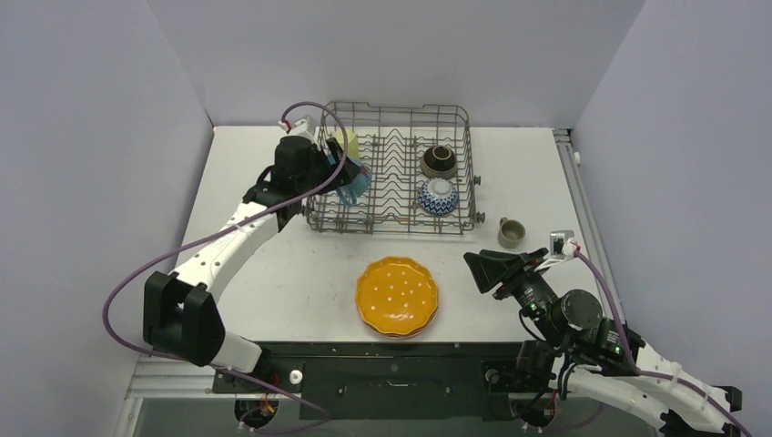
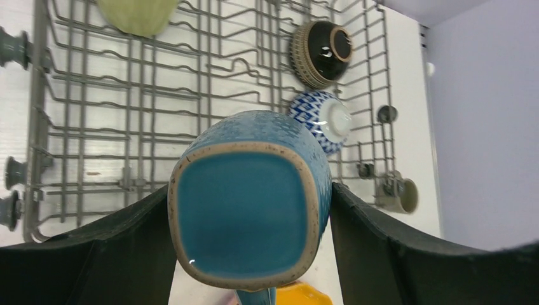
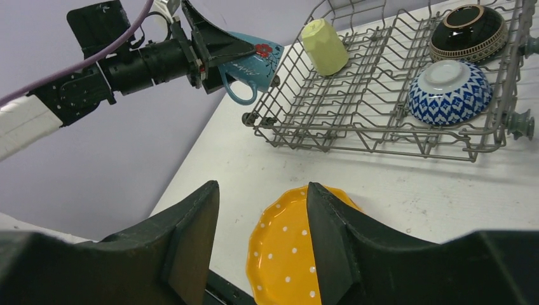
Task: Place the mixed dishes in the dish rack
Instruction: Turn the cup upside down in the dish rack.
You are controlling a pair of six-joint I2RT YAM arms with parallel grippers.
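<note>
**Blue mug [image 2: 245, 216] gripped above the dish rack [image 2: 95, 121]**

The left gripper [image 2: 248, 206] clamps the mug between its two black fingers [image 2: 121, 241], with the mug's base facing the camera. In the rack beyond, a pale-yellow mug [image 2: 138, 13] lies at the top edge. A dark brown bowl [image 2: 323, 44] and a blue-white patterned bowl [image 2: 321, 121] sit near each other on the right. A grey mug [image 2: 402, 195] sits on the table [image 2: 407, 76] just outside the rack. A sliver of orange plate [image 2: 299, 295] shows at the bottom.
</note>
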